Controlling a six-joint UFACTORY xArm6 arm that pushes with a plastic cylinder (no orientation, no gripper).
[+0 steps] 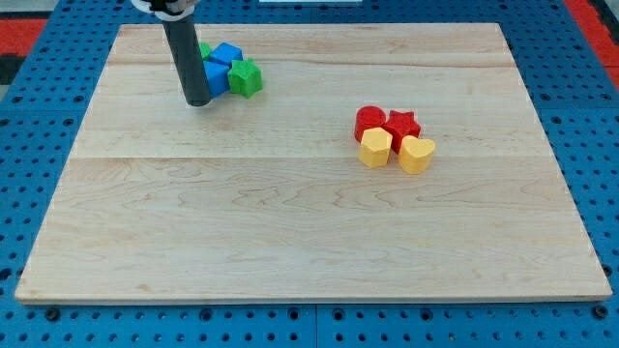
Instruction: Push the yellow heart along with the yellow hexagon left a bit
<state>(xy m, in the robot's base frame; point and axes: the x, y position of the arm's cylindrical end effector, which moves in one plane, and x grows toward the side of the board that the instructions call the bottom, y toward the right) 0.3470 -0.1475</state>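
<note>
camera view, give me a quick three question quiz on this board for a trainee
1. True or false: my tip touches the yellow heart block.
2. Which block lies directly to the view's left of the yellow heart? A) yellow hexagon block B) green block C) red star block
3. Fill in: my tip stands at the view's top left, beside the blue blocks and ____ blocks.

Key: 1 false; 2 A; 3 green. The round red block sits above the hexagon on the wooden board.
</note>
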